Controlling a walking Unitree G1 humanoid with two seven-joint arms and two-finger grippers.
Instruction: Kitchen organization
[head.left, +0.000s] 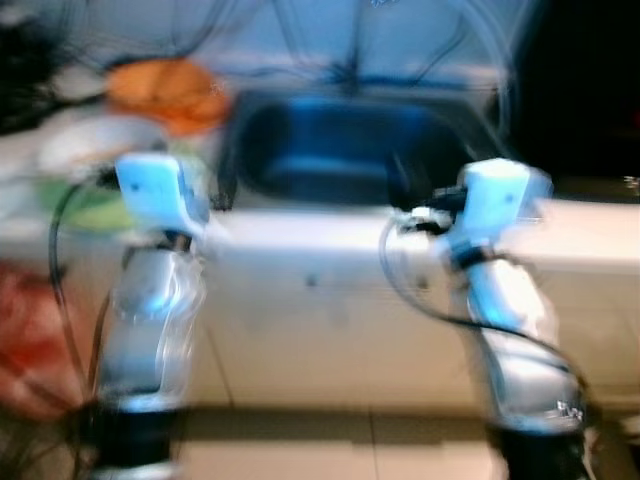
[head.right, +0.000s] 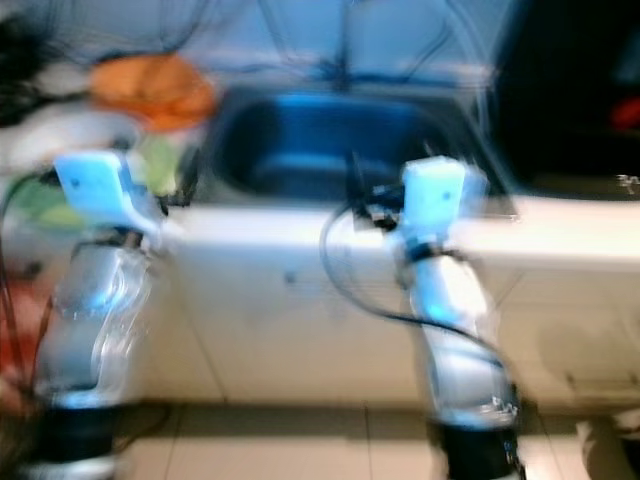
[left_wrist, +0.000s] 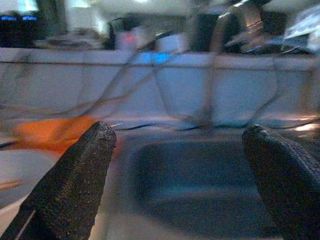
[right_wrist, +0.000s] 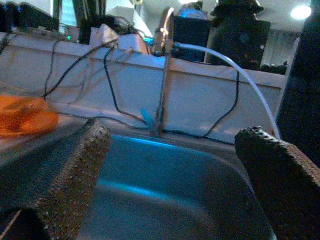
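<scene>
Facing a dark blue rectangular metal sink basin (head.left: 350, 150) sunk into a white countertop (head.left: 330, 235), both silver arms raised before its front edge, head views blurred. Left gripper (left_wrist: 180, 170) held with black textured fingers (left_wrist: 75, 180) wide apart, clamped on nothing, above the basin's near-left rim. Right gripper (right_wrist: 172, 170) likewise spread, gripping nothing, over open basin. Orange bowl (head.left: 165, 90) just beside the left rim; thin metal tap (right_wrist: 162, 75) at the back edge, dark cables (right_wrist: 112, 80) along the white wall.
</scene>
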